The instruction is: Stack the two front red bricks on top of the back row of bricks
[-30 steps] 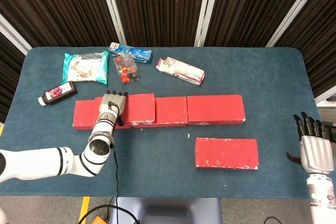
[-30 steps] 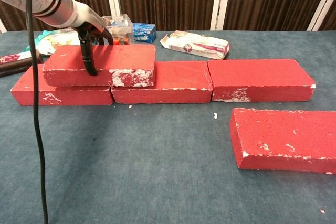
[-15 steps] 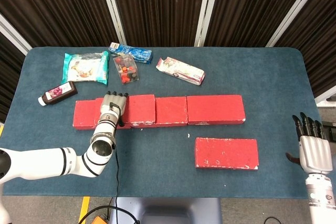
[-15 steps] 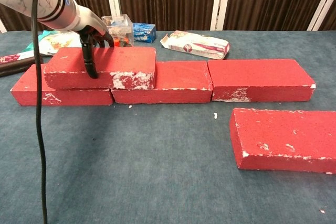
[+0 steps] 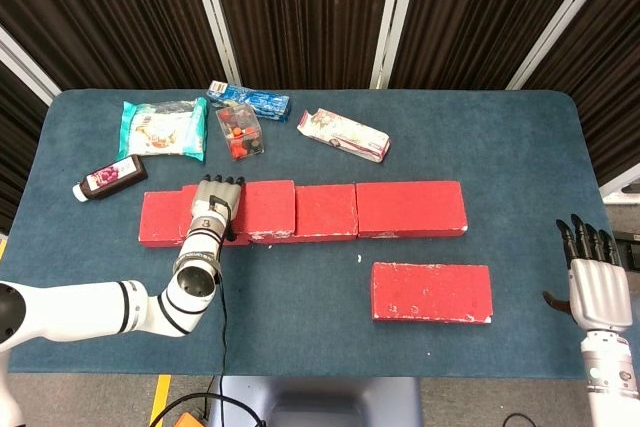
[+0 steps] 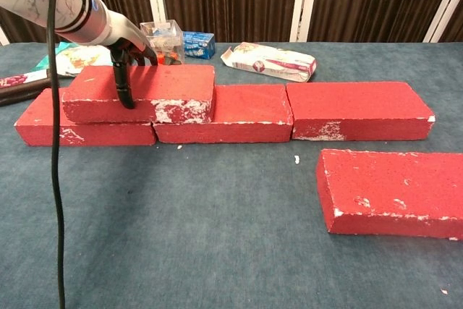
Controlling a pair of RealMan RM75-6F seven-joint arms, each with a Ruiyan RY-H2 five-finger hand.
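Left hand (image 5: 213, 205) grips the stacked brick (image 6: 141, 92), thumb down the front face, other fingers over the top toward the back edge. That brick sits on the back row (image 5: 400, 209), over the seam between the leftmost and middle bricks, roughly level. Whether it rests fully on them or I carry some of its weight, I can't tell from these angles.

Right hand (image 5: 596, 282) hangs off the table's right edge, fingers straight and apart, holding nothing.

Second front brick (image 5: 432, 291) lies flat on the blue table (image 5: 300, 287), near the right end of the back row and apart from it. Small white crumb (image 6: 296, 158) lies between them.

Behind the row:
- clear box of small red bits (image 5: 240, 132), just behind the stacked brick
- blue carton (image 5: 248, 100) behind that
- white-and-red packet (image 5: 343, 135) to the right
- teal snack bag (image 5: 163, 128) at far left
- dark bottle (image 5: 108, 178) near the row's left end

My left arm crosses the near left of the table, and its black cable (image 6: 53, 142) hangs down the left of the chest view. Neither blocks the path to the second brick.

Versus one second ago: stacked brick has slid slightly right and settled a bit flatter on the row, my thumb in the same spot on its face. Right hand has stayed in place. Everything else unmoved.
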